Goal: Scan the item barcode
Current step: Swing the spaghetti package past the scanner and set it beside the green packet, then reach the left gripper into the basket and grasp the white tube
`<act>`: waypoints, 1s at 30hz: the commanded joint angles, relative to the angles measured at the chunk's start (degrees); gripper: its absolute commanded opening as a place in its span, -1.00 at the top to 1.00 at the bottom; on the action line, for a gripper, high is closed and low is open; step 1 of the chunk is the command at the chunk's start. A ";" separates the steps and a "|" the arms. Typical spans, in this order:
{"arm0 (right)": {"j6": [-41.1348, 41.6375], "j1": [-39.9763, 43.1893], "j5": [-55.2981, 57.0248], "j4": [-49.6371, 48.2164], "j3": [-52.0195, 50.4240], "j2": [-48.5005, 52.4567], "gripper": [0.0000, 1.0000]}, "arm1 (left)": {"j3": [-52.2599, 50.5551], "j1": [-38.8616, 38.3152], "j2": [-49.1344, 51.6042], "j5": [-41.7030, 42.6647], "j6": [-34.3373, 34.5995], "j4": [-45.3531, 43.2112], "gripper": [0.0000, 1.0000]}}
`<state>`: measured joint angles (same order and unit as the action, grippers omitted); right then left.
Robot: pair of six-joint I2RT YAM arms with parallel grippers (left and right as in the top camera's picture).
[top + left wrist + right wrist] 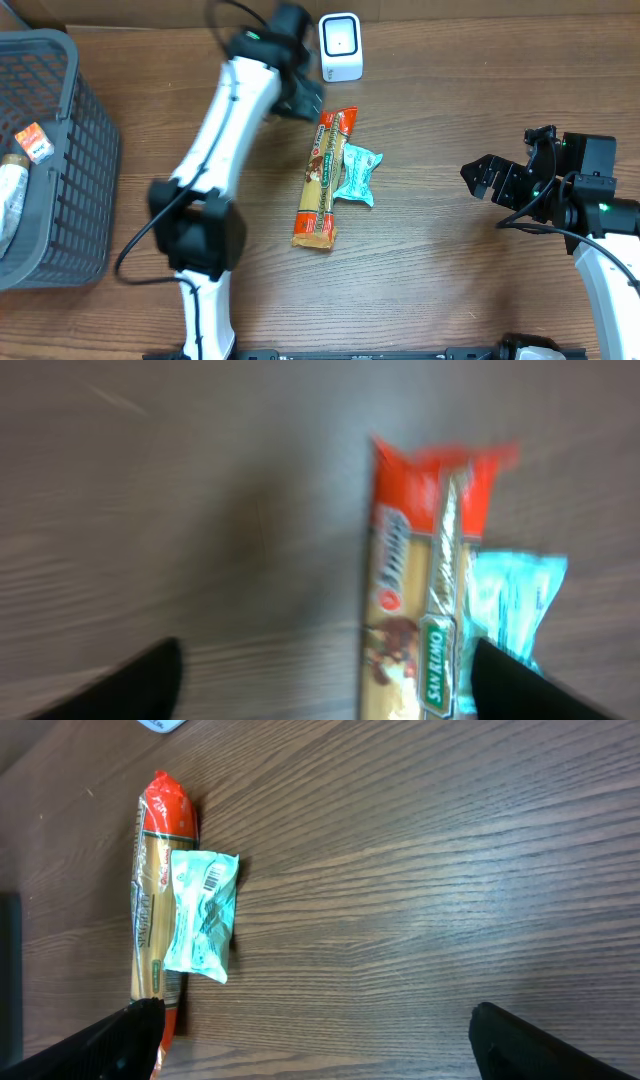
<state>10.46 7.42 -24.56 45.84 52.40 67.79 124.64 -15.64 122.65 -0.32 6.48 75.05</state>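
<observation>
Nothing is being scanned right now. Both hands are empty, so I think the main job is not done: pick up a packet and show its barcode to the scanner. I cannot tell if any packet has been scanned.

The left hand (300, 97) hangs over the brown wooden tabletop (450, 290), near the white boxy scanner (341, 47) and just past the top end of the long orange plastic packet of spaghetti (322, 180). In its own camera, its two dark fingers (140, 682) are wide apart with bare wood and the spaghetti packet between them. The right hand (487, 183) waits well off to the side. Its fingers (120, 1040) are wide apart too, with nothing in them.

The spaghetti packet lies flat in the middle of the tabletop. It looks shiny and smooth, long and thin, with a red end. A small teal plastic packet (358, 172) lies touching its side. This one looks soft and crinkly, with pinched ends. Its black and white barcode (211, 875) faces up.

The scanner is smooth, with round corners. A grey plastic basket (95, 180) with a grid of holes sits at the left edge, with a few small things inside.
</observation>
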 commanded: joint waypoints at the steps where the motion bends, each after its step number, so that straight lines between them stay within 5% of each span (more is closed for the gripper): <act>1: -0.28 -0.07 0.52 -0.28 1.60 -0.04 -1.00 | 13.51 6.91 -11.74 -6.34 2.95 2.91 -1.00; 7: -0.28 -0.07 0.52 -0.26 1.60 -0.04 -1.00 | 21.35 24.44 -20.52 -8.22 2.97 6.14 -1.00; 16: -0.31 -0.07 0.52 -0.72 1.60 -0.04 -1.00 | 15.63 60.48 -20.85 -7.26 11.76 10.78 -0.85; 25: -0.50 -0.07 3.41 -0.61 1.60 -0.04 -1.00 | -7.34 65.64 -17.70 -5.81 4.48 -4.68 -0.64; 30: -0.48 -0.07 3.52 -0.68 1.60 -0.04 -1.00 | -20.24 65.44 -17.70 -6.73 -9.03 -18.34 -0.64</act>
<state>10.44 7.42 -21.98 45.45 52.40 67.79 109.27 50.24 105.25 -6.48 7.99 60.12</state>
